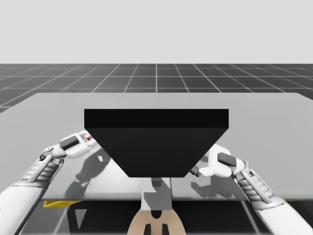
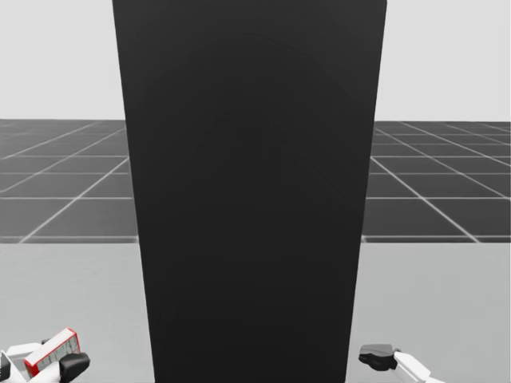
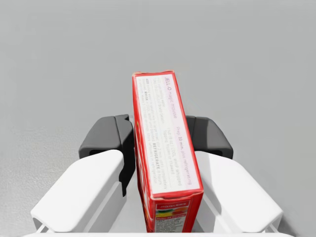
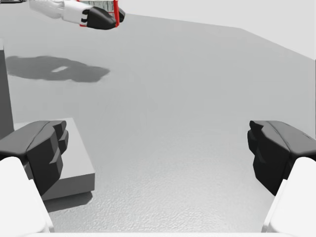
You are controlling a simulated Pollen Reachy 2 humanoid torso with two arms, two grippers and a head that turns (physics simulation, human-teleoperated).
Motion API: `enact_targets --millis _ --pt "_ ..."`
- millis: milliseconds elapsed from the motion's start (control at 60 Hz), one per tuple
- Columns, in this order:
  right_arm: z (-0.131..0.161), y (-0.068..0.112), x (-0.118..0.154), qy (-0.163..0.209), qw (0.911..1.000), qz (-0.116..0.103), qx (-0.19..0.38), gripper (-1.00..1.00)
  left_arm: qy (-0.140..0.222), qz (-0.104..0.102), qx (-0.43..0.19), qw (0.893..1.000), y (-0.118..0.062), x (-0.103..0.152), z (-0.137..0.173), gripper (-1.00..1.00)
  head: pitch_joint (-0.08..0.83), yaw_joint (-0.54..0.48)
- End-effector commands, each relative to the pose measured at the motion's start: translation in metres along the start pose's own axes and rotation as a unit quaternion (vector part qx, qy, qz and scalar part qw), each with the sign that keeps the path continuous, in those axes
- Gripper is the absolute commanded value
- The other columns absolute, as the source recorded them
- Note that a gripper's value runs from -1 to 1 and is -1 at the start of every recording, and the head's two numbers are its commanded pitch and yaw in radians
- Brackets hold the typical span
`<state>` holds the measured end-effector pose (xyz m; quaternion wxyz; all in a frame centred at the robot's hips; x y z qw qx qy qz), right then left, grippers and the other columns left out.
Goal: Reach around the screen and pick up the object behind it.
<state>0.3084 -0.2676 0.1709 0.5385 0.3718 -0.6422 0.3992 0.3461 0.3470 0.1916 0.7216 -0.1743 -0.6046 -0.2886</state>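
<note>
A tall black screen stands upright in the middle of the grey table. My left gripper is shut on a narrow red box with white sides, its dark pads pressing the box from both sides. It holds the box beside the screen's left edge, above the table. In the right wrist view the left gripper hovers over its own shadow. My right gripper is open beside the screen's right edge, with bare table between its fingers.
A low grey block lies on the table beside one finger of my right gripper, at the foot of the screen. The grey table stretches wide behind and beside the screen. Its near edge runs just before my torso.
</note>
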Motion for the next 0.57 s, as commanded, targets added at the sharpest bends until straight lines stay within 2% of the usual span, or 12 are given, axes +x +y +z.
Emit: enact_targets --millis 17,250,433,567 --pt "-0.002 -0.001 -0.001 0.001 1.0 0.001 -0.003 -1.0 -0.034 -0.01 0.032 0.999 0.019 0.023 0.022 1.0 0.161 -0.01" --pt "-0.005 -0.002 -0.002 0.001 0.9999 0.005 -0.015 -1.0 -0.09 -0.034 0.07 0.993 0.031 0.073 0.043 1.0 0.157 -0.01" --pt "-0.005 -0.003 -0.002 0.001 0.9999 0.004 -0.016 -1.0 -0.139 -0.071 0.097 0.983 0.027 0.121 0.064 1.0 0.16 -0.01" --pt "-0.005 -0.004 -0.002 0.001 0.9998 0.005 -0.02 -1.0 -0.167 -0.089 0.107 0.976 0.021 0.149 0.073 1.0 0.159 -0.01"
